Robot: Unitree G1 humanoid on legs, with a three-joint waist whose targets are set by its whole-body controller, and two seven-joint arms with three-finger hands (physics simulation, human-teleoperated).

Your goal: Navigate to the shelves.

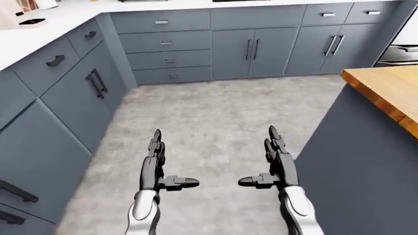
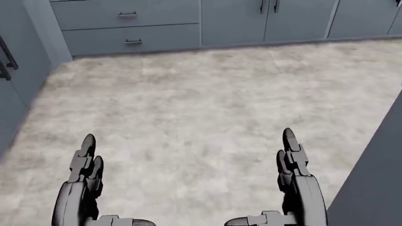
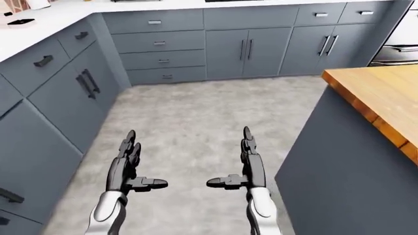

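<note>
No shelves show in any view. My left hand and my right hand reach out low over the grey floor, both open and empty, fingers straight and thumbs pointing inward. They also show at the bottom of the head view, the left hand and the right hand.
Grey cabinets with a white counter run along the left. Grey drawers and cabinet doors line the top. An island with a wooden top and dark side stands at the right. A steel appliance is at the upper right.
</note>
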